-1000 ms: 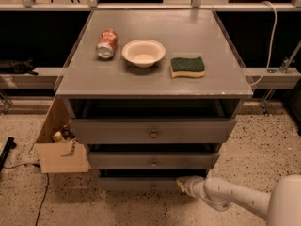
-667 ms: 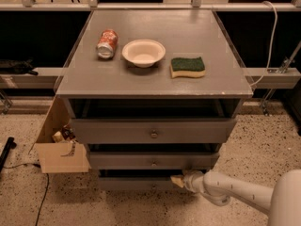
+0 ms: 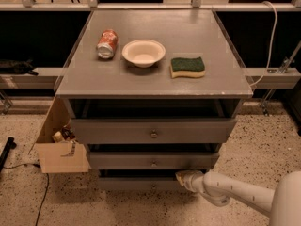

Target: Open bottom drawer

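Whether the jaws are spread or pressed together cannot be told, as the gripper (image 3: 181, 177) sits at the right end of the bottom drawer (image 3: 136, 183), whose long front, lowest in the cabinet (image 3: 155, 74), stretches away leftward.

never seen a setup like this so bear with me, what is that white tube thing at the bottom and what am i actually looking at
This is one camera's view, looking down at the front of a grey cabinet with three drawers. The white tube is a robot arm reaching in from the lower right. Its tip is the gripper, the robot's hand, and it sits at the right end of the bottom drawer, the lowest panel. Whether it has hold of anything cannot be seen. On the cabinet top lie a can on its side, a white bowl and a green sponge. A cardboard box stands on the floor to the left.
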You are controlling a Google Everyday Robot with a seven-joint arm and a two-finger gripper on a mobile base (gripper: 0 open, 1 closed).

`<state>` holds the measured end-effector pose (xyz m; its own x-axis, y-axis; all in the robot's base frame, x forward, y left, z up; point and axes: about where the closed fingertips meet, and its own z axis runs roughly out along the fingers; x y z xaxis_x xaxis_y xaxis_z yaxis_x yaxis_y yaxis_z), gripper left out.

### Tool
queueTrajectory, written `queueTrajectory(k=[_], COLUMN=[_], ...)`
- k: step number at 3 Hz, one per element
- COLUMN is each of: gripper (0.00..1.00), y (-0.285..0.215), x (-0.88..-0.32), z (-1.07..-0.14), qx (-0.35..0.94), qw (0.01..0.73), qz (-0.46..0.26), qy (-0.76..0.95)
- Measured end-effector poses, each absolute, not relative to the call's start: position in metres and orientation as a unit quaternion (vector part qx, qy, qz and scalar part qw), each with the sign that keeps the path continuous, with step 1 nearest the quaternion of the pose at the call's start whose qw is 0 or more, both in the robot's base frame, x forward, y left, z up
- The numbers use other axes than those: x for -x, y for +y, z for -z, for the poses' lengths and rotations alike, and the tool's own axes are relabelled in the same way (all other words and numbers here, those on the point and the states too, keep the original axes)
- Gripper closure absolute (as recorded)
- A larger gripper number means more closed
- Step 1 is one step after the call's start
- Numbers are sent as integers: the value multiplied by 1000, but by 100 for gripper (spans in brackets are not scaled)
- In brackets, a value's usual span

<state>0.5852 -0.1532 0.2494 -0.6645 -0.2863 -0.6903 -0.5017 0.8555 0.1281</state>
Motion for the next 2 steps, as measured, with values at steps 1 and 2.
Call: queueTrajectory(k=[1,2], gripper=[71,78], y=[-153,-162], x=[-585,-572], z=[-249,-244], qx=[219,202], qw=[346,354], qz=[-156,-170], qy=[899,897])
